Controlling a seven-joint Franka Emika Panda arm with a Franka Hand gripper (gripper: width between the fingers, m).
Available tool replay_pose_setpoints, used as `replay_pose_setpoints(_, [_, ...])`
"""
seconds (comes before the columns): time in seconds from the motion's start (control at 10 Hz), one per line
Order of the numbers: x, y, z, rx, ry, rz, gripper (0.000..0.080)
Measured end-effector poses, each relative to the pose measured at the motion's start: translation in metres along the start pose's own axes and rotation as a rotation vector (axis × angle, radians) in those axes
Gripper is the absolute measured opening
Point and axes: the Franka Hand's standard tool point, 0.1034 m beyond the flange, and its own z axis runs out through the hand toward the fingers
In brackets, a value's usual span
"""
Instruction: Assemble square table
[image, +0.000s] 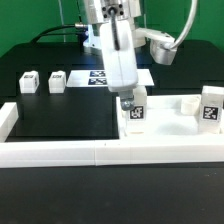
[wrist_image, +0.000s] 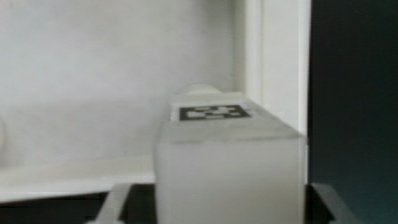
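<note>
The gripper was seen clamped on a held leg block, its jaws closed against the block's two sides. In the wrist view the white block filled the space between the dark fingers. It was kept upright with its tagged end facing the camera, probably so that its lower end could be brought down onto a socket. No socket could be made out beneath it.

The block was held over, or just touching, the white tabletop; contact could not be judged. The tabletop itself lay against the border wall, found at six o'clock from the held block in the exterior view, and was probably lodged there so that it would not slide under pressure.

A first spare leg block and a second spare leg block were left between nine and ten o'clock, well apart on the black mat. A third spare leg block stood at three o'clock. The marker board lay near eleven o'clock.

Only black-and-white tags were carried by the parts. No brand or readable writing was shown.
</note>
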Motion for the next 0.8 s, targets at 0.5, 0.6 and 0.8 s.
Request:
replay_pose_setpoints(0.5, [-0.024,0.008,0.004,-0.066,0.058,-0.268,0.0616])
replay_pose_setpoints(0.6, [-0.03,0.008,0.004,-0.077,0.069,-0.443,0.0616])
replay_pose_setpoints(0.8, [-0.028,0.008,0.005,-0.083,0.063,-0.577,0.0642])
